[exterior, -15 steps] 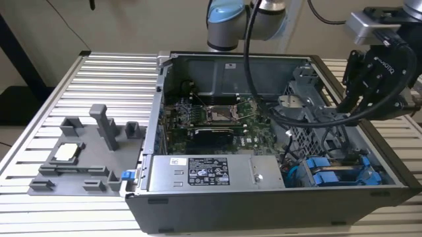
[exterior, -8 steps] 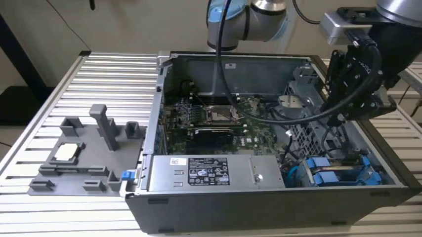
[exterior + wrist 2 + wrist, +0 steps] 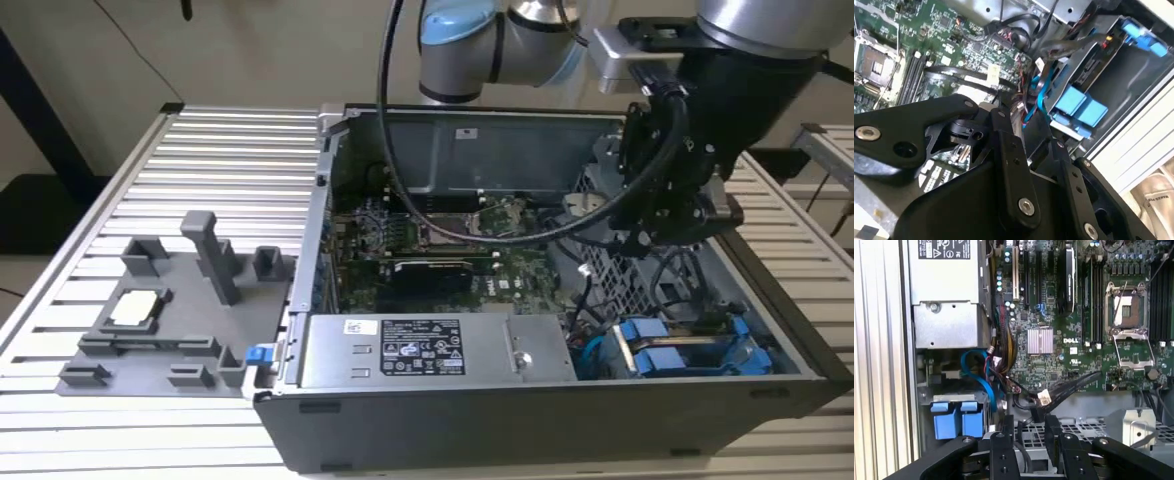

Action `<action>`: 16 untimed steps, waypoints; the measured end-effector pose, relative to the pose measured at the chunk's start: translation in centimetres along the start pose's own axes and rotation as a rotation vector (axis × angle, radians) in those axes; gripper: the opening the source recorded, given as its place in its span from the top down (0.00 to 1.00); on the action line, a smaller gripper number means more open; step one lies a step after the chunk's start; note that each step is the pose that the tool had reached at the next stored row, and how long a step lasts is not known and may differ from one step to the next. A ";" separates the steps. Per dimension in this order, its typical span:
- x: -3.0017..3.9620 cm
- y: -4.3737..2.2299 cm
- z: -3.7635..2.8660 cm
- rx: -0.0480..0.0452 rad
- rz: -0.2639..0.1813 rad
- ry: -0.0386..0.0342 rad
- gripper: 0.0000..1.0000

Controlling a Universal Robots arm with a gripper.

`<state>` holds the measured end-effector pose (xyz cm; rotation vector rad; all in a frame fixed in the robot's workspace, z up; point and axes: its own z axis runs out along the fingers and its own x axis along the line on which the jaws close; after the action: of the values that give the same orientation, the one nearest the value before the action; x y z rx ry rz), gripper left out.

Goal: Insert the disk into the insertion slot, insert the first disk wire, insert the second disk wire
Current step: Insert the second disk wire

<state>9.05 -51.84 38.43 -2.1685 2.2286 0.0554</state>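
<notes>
Item: open desktop computer case on a slatted metal table, lid off. My pincer hangs inside the case over the perforated grey panel, near the side toward the exterior view's right. It is spread and pinches nothing, with bare metal and a stray black lead showing in the gap between its tips. Disk: its blue carrier tabs sit flush in the insertion slot of the drive cage, just beside the grey power-supply box, so I judge the first step done. Blue ribbon cable: it curls from the wire bundle down toward the cage, but its end is hidden and I cannot tell whether it is plugged into the disk. Black cable with a white-tagged end: it lies loose over the edge of the motherboard, just beyond my tips and not touching the disk. I therefore count at least one wire step as open, perhaps both. Grey fixture tray: on the table, well apart from the case, with one small pale part lying on it.
</notes>
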 end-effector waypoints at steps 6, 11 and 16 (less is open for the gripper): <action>-0.09 1.20 0.15 0.0051 0.000 0.0054 0.61; -0.67 1.22 0.22 0.0107 -0.003 0.0779 0.61; -1.74 1.33 0.55 0.0292 -0.011 0.1205 0.61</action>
<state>7.76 -50.04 37.97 -2.2252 2.2630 -0.1103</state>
